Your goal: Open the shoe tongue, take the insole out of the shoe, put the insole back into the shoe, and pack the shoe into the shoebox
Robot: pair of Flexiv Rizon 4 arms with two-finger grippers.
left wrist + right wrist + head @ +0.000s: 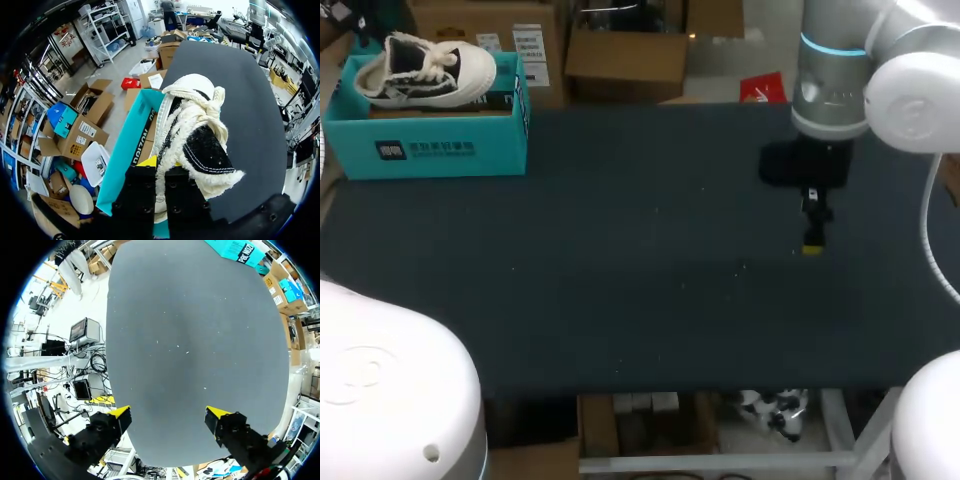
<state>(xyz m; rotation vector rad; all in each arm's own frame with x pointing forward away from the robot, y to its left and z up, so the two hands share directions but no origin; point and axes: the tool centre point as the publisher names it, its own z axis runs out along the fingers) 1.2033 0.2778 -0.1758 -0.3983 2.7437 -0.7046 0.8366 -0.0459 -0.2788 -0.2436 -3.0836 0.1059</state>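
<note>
At the upper left of the head view the shoe (pixel 425 70) sits atop the teal shoebox (pixel 440 150), my left pincer (pixel 162 165) clenched on its end. It looks soft, light and fleecy, so I'd grip the firmer rim. My right pincer (pixel 170 417) hangs released over the desk (pixel 620 280).

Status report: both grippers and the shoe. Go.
Left gripper shut on shoe heel, over the shoebox. Right gripper open, holding nothing, above the table. No obstruction seen at the box.
</note>
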